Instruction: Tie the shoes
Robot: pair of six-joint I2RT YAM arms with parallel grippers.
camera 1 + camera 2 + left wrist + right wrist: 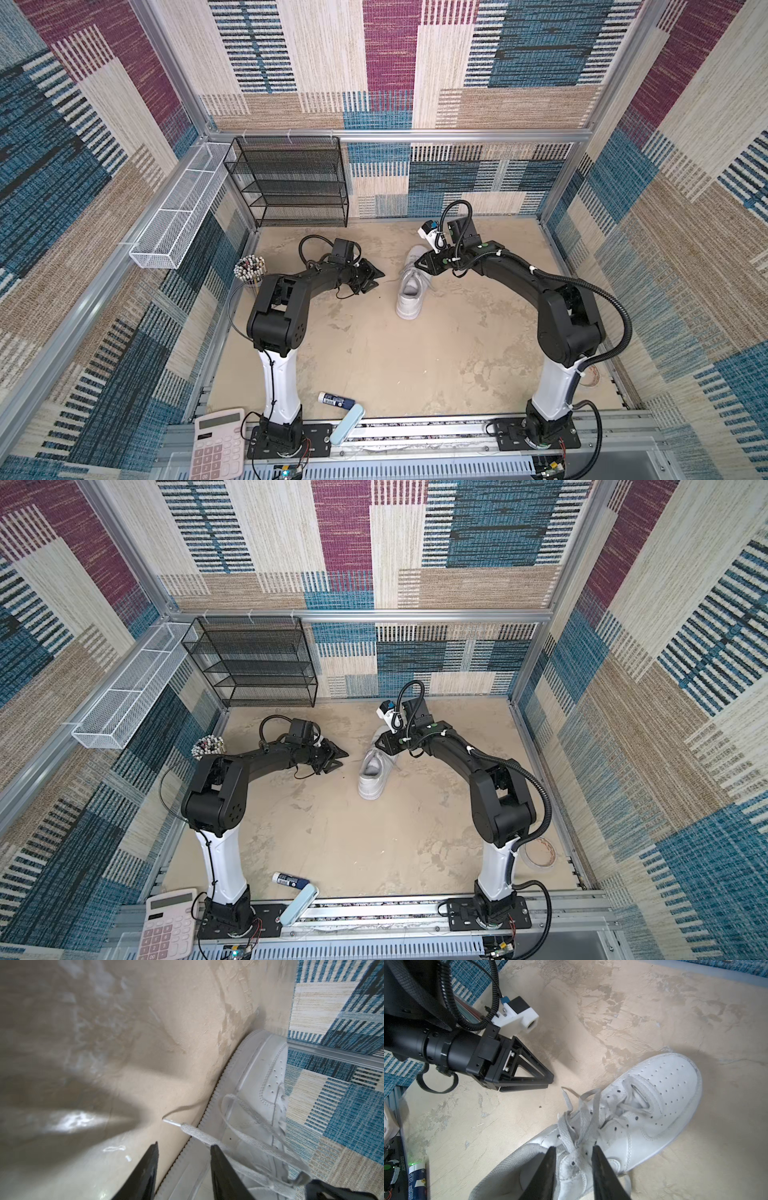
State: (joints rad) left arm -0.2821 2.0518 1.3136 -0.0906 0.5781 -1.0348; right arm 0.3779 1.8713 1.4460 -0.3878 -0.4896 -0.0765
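The shoes show as one white sneaker (409, 291) (374, 773) on the beige table, toe toward the back wall. Its white laces (593, 1109) lie loosely crossed over the tongue. One lace end (193, 1129) lies free on the table beside the sole. My left gripper (376, 277) (184, 1147) hovers just left of the shoe, open and holding nothing. It also shows in the right wrist view as the left gripper (550, 1081). My right gripper (420, 266) (574, 1150) hangs low over the tongue and upper eyelets, its jaws apart with the crossed laces seen between them.
A black mesh shelf (291, 183) and a white wire basket (178, 216) stand at the back left. A pen cup (249, 268) sits by the left arm. A calculator (218, 442), blue tube (336, 400) and pale case (347, 424) lie in front. A tape roll (540, 854) lies right.
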